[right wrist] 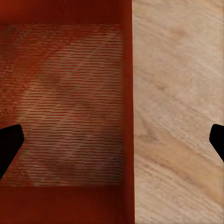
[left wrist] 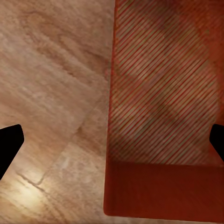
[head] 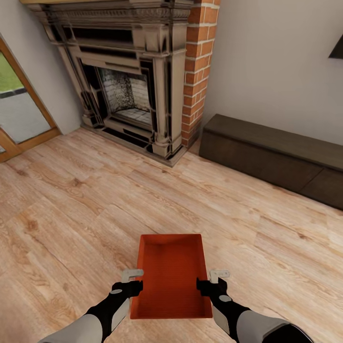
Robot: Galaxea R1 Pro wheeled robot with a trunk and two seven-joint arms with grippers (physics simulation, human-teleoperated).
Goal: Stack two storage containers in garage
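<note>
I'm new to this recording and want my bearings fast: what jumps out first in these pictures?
The orange-red storage container stands out at once, low in the head view between the left gripper and the right gripper, each straddling a long wall with open jaws. Behind it, across the pale wood-plank floor, rises the dark metal fireplace with its red-brick column. A long low dark-brown bench runs along the wall to the right.

One storage container point(head: 170, 276) at 6 o'clock in head view, orange-red, ribbed inside. Two grippers: left gripper point(head: 129, 282) at container's 9 o'clock wall, right gripper point(head: 214, 281) at its 3 o'clock wall. One brick fireplace point(head: 128, 71) at 11 o'clock. One low dark bench point(head: 276, 155) at 3 o'clock. One glazed door point(head: 19, 102) at 9 o'clock.
</note>
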